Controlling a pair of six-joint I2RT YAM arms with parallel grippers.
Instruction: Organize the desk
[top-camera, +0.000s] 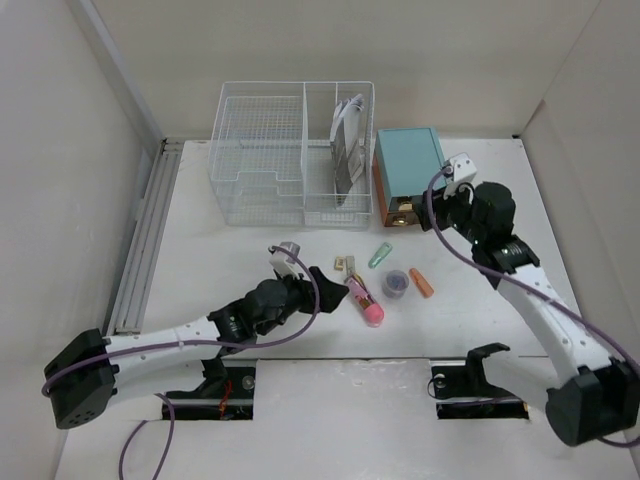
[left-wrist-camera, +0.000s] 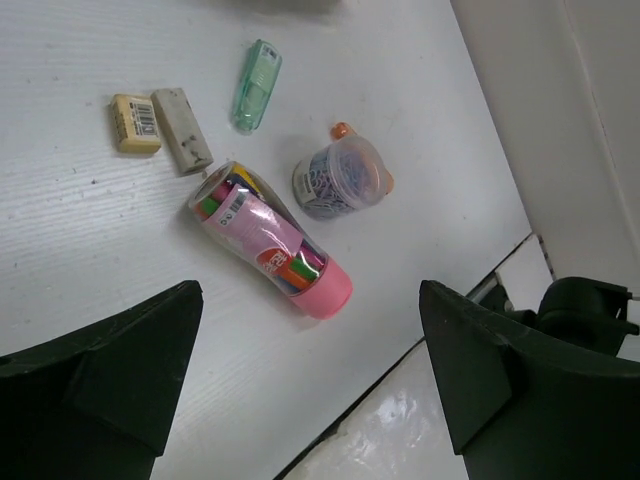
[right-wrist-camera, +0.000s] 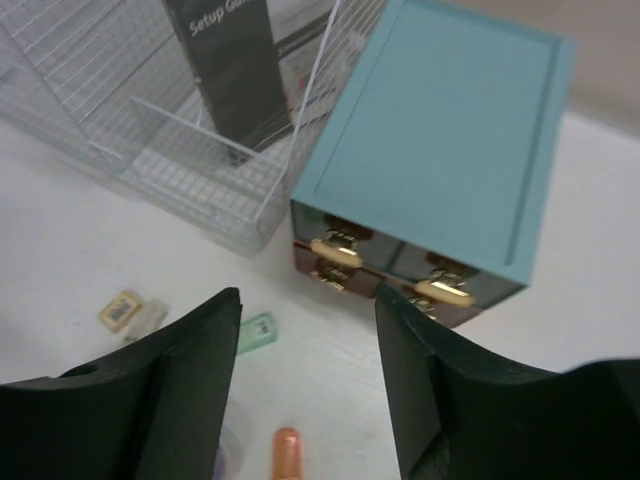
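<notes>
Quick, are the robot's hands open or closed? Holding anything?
Left gripper: open, holding nothing.
Right gripper: open, holding nothing.

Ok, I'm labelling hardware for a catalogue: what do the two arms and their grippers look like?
The left arm and right arm are white tubular links with black joints and black bases. A purple cable loops along each. The left gripper and right gripper end in broad, matte black, wedge-shaped fingers. No markings are legible.
</notes>
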